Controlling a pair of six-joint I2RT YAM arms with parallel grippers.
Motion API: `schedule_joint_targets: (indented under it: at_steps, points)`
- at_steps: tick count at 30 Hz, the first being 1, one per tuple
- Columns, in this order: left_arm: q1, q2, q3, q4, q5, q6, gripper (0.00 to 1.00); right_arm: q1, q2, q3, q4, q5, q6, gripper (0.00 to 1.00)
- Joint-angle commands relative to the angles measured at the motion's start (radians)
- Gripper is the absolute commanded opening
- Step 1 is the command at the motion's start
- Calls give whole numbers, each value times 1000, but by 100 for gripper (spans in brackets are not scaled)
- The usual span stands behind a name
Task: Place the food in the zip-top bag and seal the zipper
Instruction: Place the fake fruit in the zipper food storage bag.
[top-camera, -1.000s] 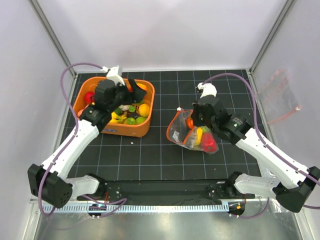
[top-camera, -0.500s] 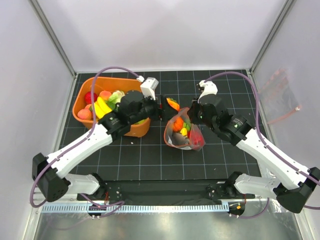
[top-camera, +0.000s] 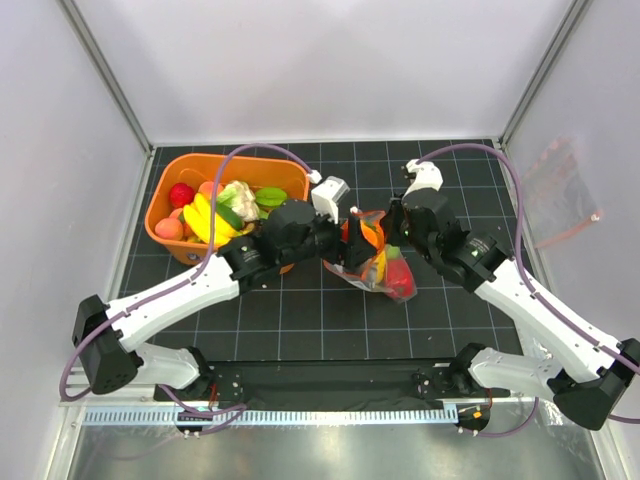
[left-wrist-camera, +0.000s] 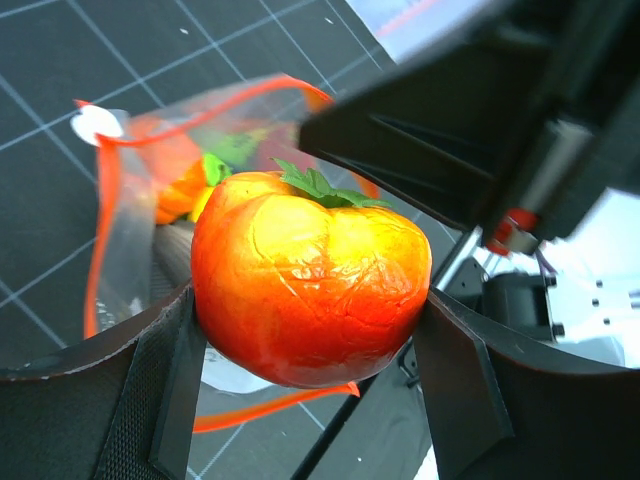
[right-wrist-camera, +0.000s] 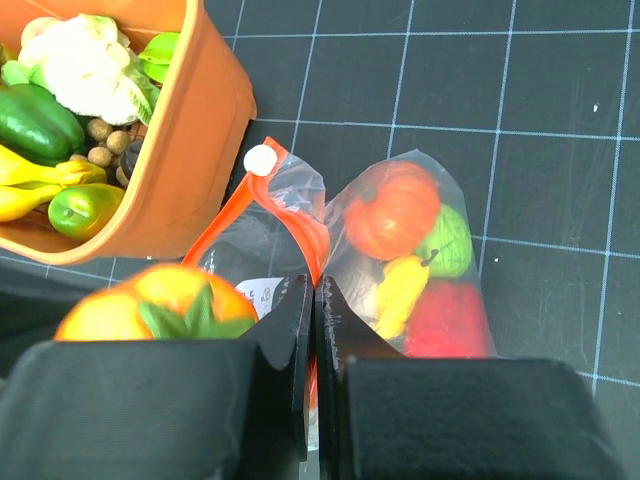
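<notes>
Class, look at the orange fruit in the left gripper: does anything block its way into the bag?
Nothing visible. The right gripper pinches the zipper, holding the bag open, and the fruit sits right at its mouth.

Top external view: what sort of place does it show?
Probably a robot test cell in a lab: white enclosure walls on metal posts, a black gridded mat, and toy food in an orange tub.
</notes>
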Motion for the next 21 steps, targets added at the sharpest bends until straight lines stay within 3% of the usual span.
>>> schedule_joint_targets:
  at_steps: [1, 10, 14, 19, 20, 21]
  points:
    - [-15, 22, 21, 51, 25, 41, 35, -7, -24, 19, 70, 22, 6, 1]
    - [-15, 139, 40, 37, -27, 21, 35, -14, -53, 12, 75, 23, 27, 1]
    - [-13, 186, 53, 39, 17, 17, 37, -15, -70, -10, 87, 25, 33, 1]
    - [-36, 218, 72, 59, 51, 36, 52, -18, -72, -16, 90, 26, 41, 1]
    - [-39, 223, 73, 62, 57, 43, 57, -20, -73, -17, 90, 25, 44, 1]
    - [-41, 228, 78, 60, 62, 44, 70, -20, -75, -19, 92, 23, 44, 1]
